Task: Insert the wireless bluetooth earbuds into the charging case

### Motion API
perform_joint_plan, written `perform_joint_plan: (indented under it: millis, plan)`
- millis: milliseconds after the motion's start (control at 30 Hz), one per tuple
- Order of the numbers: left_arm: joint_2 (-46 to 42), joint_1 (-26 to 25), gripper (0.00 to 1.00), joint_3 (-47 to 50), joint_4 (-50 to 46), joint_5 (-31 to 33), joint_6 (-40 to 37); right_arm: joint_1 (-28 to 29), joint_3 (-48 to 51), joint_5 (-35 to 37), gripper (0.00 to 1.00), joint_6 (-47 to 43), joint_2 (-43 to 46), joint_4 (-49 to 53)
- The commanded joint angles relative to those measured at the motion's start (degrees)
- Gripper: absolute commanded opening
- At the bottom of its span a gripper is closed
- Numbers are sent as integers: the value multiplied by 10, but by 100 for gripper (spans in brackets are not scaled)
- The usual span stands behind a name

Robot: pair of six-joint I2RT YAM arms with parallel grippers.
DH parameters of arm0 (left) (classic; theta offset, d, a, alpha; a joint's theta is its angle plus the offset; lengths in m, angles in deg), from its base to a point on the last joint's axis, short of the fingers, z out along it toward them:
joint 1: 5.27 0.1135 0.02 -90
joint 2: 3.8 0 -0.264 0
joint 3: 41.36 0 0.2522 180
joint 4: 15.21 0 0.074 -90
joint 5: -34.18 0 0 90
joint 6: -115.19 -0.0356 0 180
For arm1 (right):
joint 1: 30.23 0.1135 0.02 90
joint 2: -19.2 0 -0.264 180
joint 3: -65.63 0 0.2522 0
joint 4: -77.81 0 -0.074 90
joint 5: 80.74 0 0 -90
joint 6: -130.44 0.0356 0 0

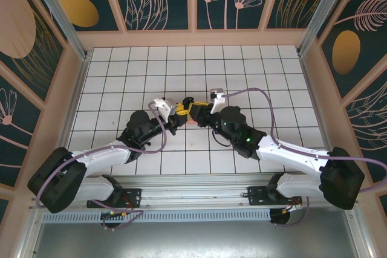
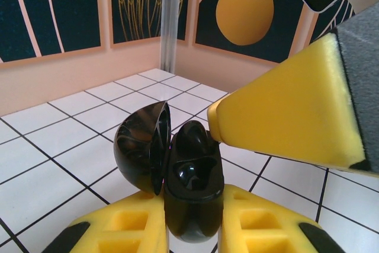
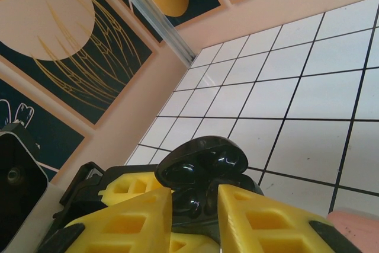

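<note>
Charging case: glossy black, held over the middle of the desk, well away from every edge. Its body points up toward the left wrist camera.
Lid: hinged back to the left, leaving the moulded wells open for loading.
Left claw: clamped on the lower body of the case with a yellow finger on either side. It likely acts as a vise so the case cannot skid or tip.
Right claw: faces the left claw, with the case seen in the narrow gap between its fingers. I cannot tell whether it pinches the case or only meets it.
Right claw's finger: its tip sits just beside the case's rim, probably placed to press something into a well.
Earbuds: lost in the black gloss of the wells, so I cannot tell whether any are seated.
Risk: a sideways push at the rim could twist the case in its clamp.
</note>
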Motion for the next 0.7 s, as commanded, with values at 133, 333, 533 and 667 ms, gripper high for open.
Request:
perform_joint_plan:
  millis: [133, 333, 533, 667]
  plan:
    - [-16, 3, 20, -5, 38, 0, -5, 6, -21, 14, 34, -3, -7, 15]
    - [-20, 2, 21, -2, 32, 2, 0, 4, -26, 4, 46, -9, 13, 8]
    - [-27, 4, 22, 9, 25, 11, 20, -2, -40, -18, 49, -14, 48, 26]
    - [-36, 8, 22, 8, 3, 15, 26, -7, -47, -28, 49, -15, 68, 51]
